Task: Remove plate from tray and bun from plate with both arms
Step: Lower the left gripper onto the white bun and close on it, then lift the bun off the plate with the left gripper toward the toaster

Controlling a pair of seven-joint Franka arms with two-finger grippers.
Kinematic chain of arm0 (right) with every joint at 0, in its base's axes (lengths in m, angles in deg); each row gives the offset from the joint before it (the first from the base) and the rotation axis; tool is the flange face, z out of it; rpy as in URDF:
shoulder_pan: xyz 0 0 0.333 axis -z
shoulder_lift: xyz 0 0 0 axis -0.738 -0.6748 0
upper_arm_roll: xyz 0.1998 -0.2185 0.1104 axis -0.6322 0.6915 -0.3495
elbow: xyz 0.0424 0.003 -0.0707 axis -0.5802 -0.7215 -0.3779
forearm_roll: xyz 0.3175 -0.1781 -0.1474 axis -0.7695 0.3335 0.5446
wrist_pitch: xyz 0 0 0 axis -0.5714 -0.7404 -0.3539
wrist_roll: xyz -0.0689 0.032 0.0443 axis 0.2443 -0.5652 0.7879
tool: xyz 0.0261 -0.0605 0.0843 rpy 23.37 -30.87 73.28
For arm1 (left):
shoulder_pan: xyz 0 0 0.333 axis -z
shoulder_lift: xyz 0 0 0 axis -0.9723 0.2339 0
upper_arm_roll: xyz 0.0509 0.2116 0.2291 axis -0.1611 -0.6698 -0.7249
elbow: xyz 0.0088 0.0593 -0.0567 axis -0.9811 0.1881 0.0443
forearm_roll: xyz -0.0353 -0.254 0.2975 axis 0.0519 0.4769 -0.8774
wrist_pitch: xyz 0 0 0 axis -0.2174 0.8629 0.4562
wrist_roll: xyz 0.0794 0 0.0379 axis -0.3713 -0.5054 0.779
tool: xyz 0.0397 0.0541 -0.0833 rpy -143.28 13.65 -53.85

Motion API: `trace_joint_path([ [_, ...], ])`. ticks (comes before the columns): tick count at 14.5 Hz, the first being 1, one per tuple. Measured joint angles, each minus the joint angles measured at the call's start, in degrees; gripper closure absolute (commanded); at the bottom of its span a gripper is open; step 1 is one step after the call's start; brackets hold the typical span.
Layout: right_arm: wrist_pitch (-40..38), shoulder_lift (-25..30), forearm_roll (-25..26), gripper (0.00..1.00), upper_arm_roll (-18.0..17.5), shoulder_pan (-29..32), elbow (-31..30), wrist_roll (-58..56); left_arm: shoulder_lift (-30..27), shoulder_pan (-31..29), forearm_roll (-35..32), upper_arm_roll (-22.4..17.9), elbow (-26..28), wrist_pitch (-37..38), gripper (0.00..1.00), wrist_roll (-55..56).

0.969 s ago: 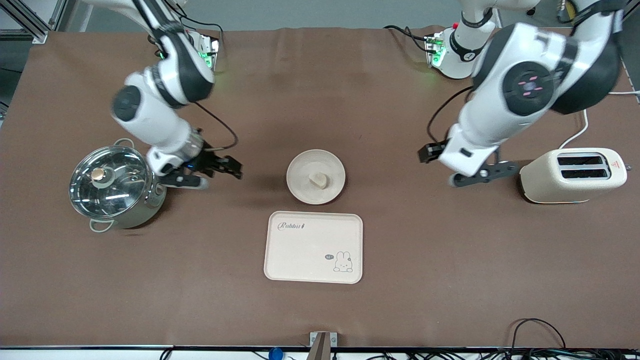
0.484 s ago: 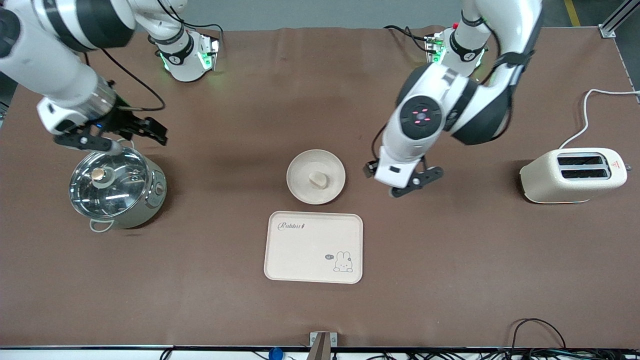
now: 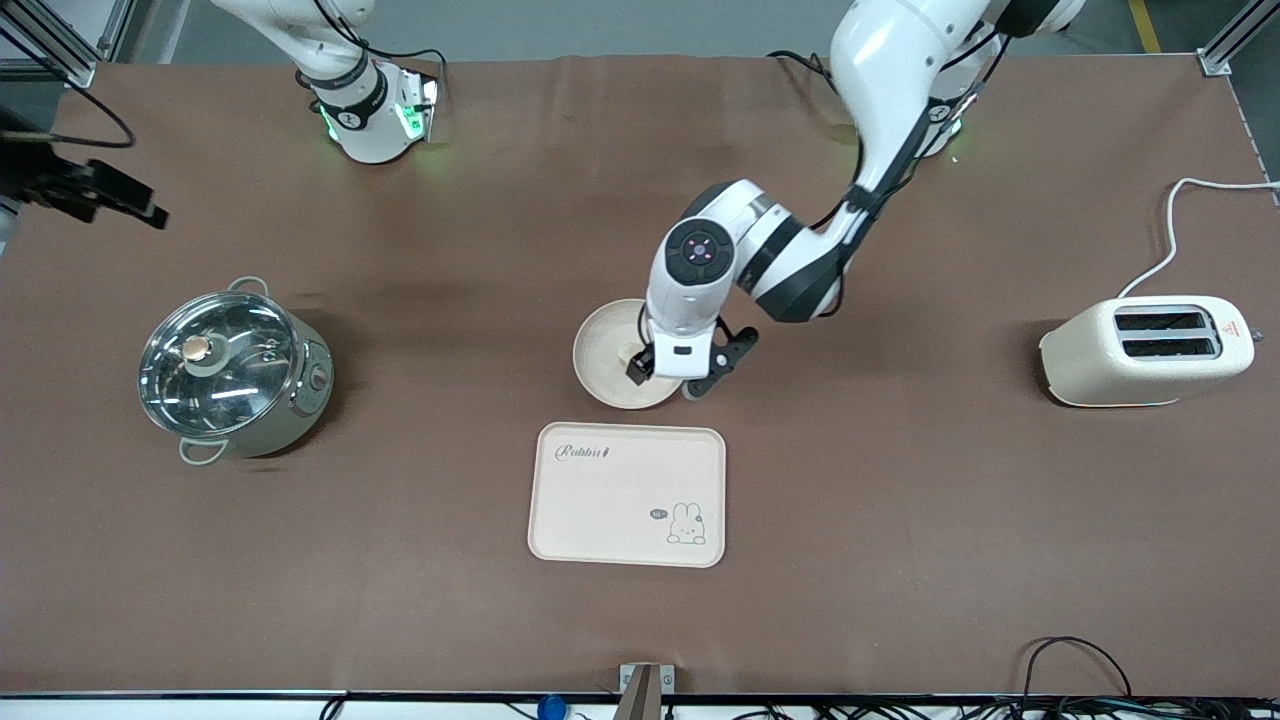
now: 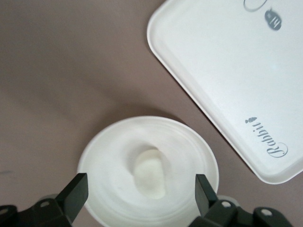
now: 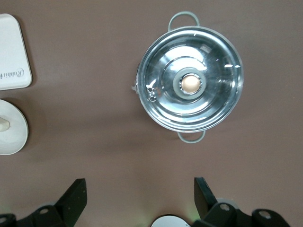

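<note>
The round cream plate (image 3: 600, 345) lies mid-table, just farther from the front camera than the tray. The pale bun (image 4: 151, 172) lies on the plate (image 4: 106, 158); in the front view the left hand mostly hides it. My left gripper (image 3: 672, 378) hangs over the plate, open, its fingertips (image 4: 75, 191) spread wide on either side of the bun (image 4: 140, 194) and touching nothing. My right gripper (image 3: 120, 197) is open and empty, high over the right arm's end of the table; it also shows in the right wrist view (image 5: 139, 196).
The rectangular cream tray with the rabbit drawing (image 3: 627, 495) lies nearer to the front camera than the plate. A steel pot with a glass lid (image 3: 225, 365) stands toward the right arm's end. A cream toaster (image 3: 1145, 350) stands toward the left arm's end.
My left arm has swung from beside the toaster to over the plate, gripper still open. My right arm has risen from beside the pot and moved out toward its end of the table.
</note>
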Motion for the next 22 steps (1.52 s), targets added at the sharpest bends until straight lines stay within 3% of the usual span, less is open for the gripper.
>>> trace_joint_path([
  [4,-0.05,-0.47,0.0,0.0,-0.55,0.01,2.58,-0.08,5.07,2.9,-0.12,-0.15,-0.47,-3.69,0.06,5.76],
  [9,-0.19,-6.09,1.44,0.0,-1.4,-0.69,8.34,-0.02,7.0,3.73,-0.14,-0.17,-0.63,-6.45,0.22,9.38],
  [12,-2.73,-6.89,6.33,0.0,-1.49,-2.3,11.49,0.19,7.74,3.73,-0.14,-0.36,-0.65,-7.08,0.43,9.7],
  [14,-6.52,-6.82,6.93,0.0,-1.48,-2.43,12.97,0.19,8.13,3.73,-0.15,-0.4,-0.68,-7.16,0.59,9.73],
  [17,-7.37,-6.83,7.02,0.0,-1.5,-2.84,13.29,0.19,8.17,3.69,-0.15,-0.47,-1.29,-7.18,0.77,9.73],
  [22,-7.37,-6.83,7.64,0.0,-1.94,-5.15,13.84,0.32,4.76,1.06,-0.18,-0.97,-3.43,1.41,0.79,9.9],
])
